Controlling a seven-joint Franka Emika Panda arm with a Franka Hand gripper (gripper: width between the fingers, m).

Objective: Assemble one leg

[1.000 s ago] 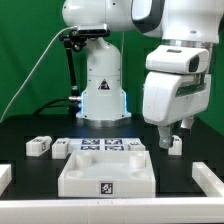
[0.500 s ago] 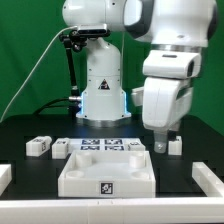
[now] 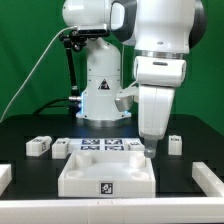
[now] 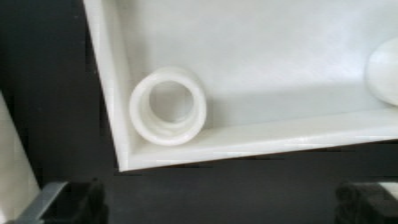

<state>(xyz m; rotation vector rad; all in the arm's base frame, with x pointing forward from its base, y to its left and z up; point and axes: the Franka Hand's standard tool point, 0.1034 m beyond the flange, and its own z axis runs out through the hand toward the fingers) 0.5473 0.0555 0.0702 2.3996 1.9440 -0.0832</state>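
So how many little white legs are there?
4. Two legs sit at the exterior view's left, one leg beside the claw, one leg at its right. More may hide.

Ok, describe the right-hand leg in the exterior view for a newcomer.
Find the big white rimmed panel. Beyond its far corner on the exterior view's right, beside the gripper, lies this small white leg. It lies alone; the other legs sit further left.

A robotics lab: a white arm (image 3: 158, 60) on a black table (image 3: 22, 130), tagged marker board (image 3: 103, 146), green backdrop (image 3: 30, 50) behind.
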